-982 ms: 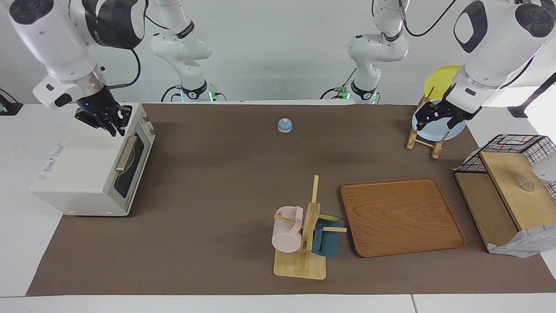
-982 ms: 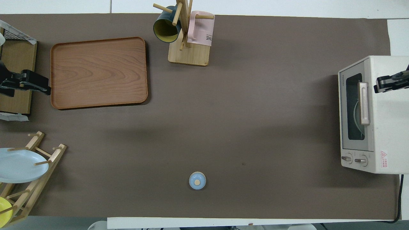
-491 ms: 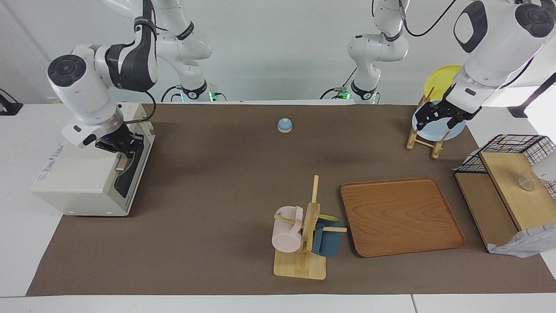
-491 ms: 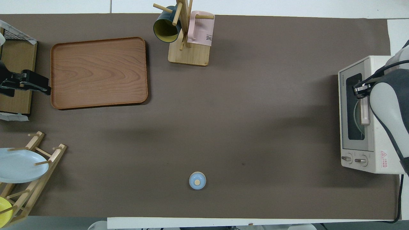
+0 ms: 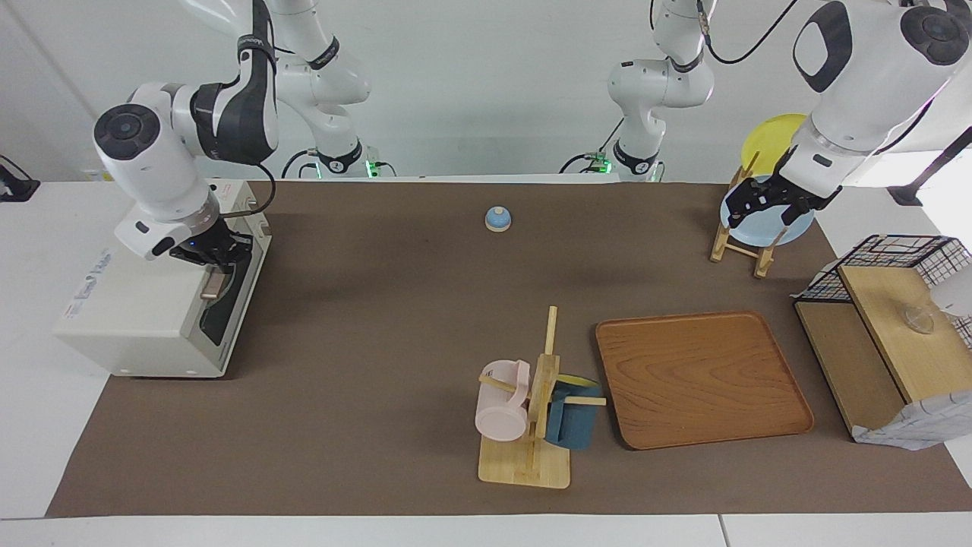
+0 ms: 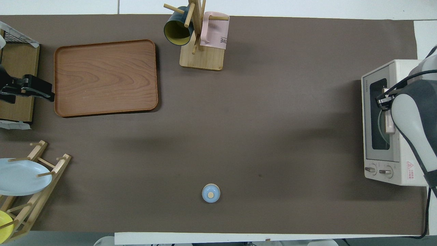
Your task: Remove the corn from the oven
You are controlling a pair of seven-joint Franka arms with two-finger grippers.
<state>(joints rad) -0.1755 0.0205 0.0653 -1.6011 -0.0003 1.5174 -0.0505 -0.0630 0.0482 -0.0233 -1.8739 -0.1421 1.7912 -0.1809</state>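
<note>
The right gripper (image 5: pixel 216 257) sits at the closed oven's (image 5: pixel 144 304) door handle (image 5: pixel 213 282), jaws' grip unclear, left gripper (image 5: pixel 763 203) waiting; a slip leaves the unseen corn, presumably inside, shut in.

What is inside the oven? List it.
Through the oven's closed dark glass door only a curved pale shape shows. No corn is visible. The right hand at the door handle covers part.
</note>
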